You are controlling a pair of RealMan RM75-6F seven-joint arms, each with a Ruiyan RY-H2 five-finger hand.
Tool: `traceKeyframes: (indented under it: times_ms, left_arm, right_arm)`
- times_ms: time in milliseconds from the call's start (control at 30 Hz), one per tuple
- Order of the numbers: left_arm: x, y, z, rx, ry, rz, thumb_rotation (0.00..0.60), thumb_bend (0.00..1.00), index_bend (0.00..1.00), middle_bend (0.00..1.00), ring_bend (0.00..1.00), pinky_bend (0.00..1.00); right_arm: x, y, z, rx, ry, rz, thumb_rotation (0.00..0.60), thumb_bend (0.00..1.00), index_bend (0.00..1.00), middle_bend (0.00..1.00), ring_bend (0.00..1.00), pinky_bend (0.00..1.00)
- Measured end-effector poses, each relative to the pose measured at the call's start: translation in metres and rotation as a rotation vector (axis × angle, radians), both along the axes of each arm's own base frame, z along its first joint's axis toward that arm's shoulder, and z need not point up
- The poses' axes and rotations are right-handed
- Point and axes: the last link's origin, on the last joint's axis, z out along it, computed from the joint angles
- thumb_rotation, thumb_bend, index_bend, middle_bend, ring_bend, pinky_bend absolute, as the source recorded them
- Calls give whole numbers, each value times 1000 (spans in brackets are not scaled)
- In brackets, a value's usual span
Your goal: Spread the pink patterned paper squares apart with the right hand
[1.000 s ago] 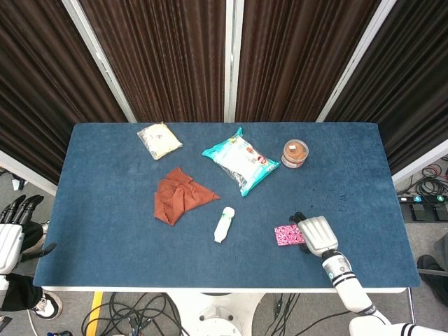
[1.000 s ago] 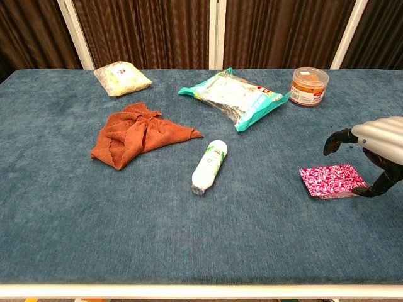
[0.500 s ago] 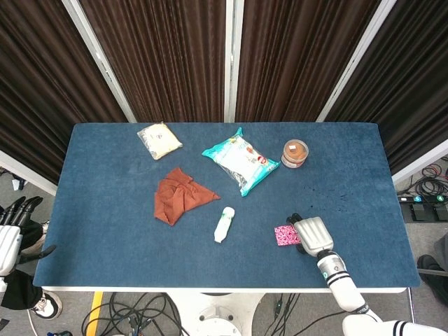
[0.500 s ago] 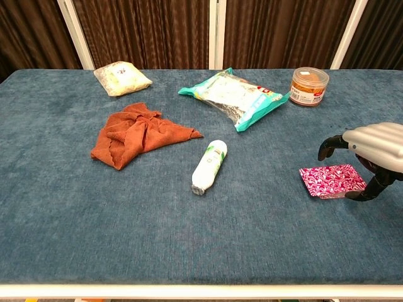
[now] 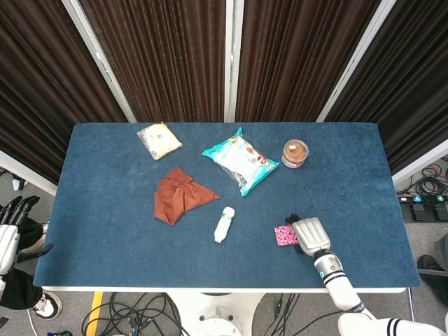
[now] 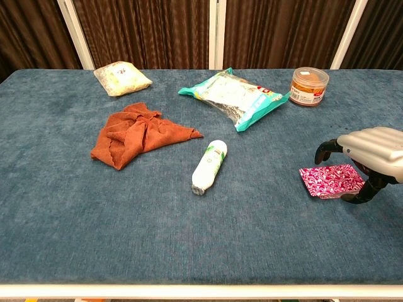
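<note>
The pink patterned paper squares (image 5: 283, 235) (image 6: 330, 180) lie in one small stack on the blue table, near its front right. My right hand (image 5: 309, 235) (image 6: 369, 154) hovers over the stack's right edge, palm down, with fingers curled down on either side of it; whether any fingertip touches the paper I cannot tell. It holds nothing. My left hand (image 5: 10, 231) hangs off the table's left edge, fingers apart and empty; the chest view does not show it.
A white bottle (image 5: 223, 225) (image 6: 208, 167) lies left of the stack. Further left is a rust cloth (image 5: 179, 195) (image 6: 136, 134). A teal snack bag (image 5: 241, 160) (image 6: 234, 89), a brown-lidded jar (image 5: 295, 153) (image 6: 309, 87) and a pale packet (image 5: 159, 140) (image 6: 122, 77) sit toward the back.
My right hand has shifted a little left and toward the table's front edge, over the pink stack. The stack has not visibly moved.
</note>
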Motion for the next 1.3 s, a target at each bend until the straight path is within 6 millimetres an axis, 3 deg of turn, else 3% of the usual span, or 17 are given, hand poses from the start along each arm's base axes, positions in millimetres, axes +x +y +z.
traceKeyframes:
  times_ms: [467, 1300]
  left_arm:
    - [-2, 0, -1, 5, -21, -3, 600, 15, 91, 100, 0, 131]
    - [-4, -1, -2, 0, -23, 5, 600, 15, 91, 100, 0, 131]
  right_arm:
    - [0, -1, -3, -9, 4, 2, 600, 164, 285, 292, 772, 829]
    - [2, -2, -3, -25, 15, 8, 600, 204, 394, 377, 772, 829]
